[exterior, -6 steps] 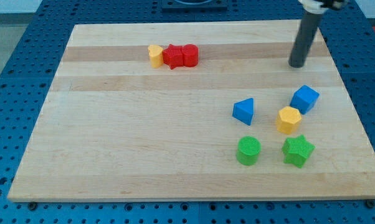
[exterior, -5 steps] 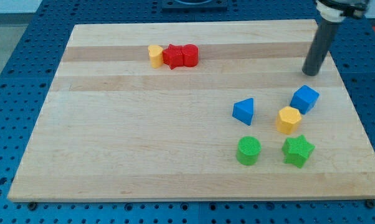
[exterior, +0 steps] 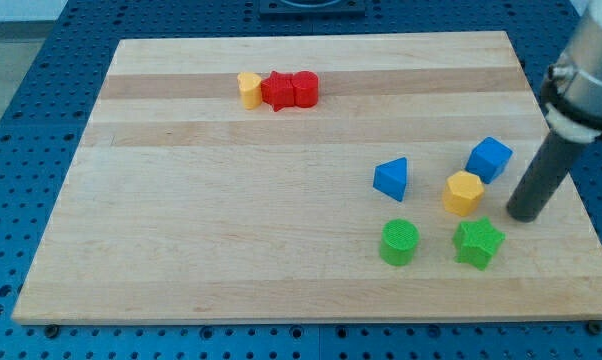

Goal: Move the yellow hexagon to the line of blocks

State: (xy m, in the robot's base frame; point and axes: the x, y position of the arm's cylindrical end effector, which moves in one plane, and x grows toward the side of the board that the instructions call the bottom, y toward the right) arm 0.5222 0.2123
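The yellow hexagon (exterior: 463,192) lies on the wooden board at the view's right, between a blue cube (exterior: 489,159) above right and a green star (exterior: 478,243) below. My tip (exterior: 523,215) rests on the board just right of the hexagon, a small gap apart, below the blue cube. The line of blocks sits near the view's top: a yellow heart-like block (exterior: 248,89), a red star (exterior: 277,92) and a red cylinder (exterior: 304,88), touching side by side.
A blue triangle (exterior: 392,178) lies left of the hexagon. A green cylinder (exterior: 399,242) lies below the triangle. The board's right edge (exterior: 566,190) runs close to my tip.
My tip has moved from the board's upper right down the right side, past the blue cube, to beside the yellow hexagon. No block has moved.
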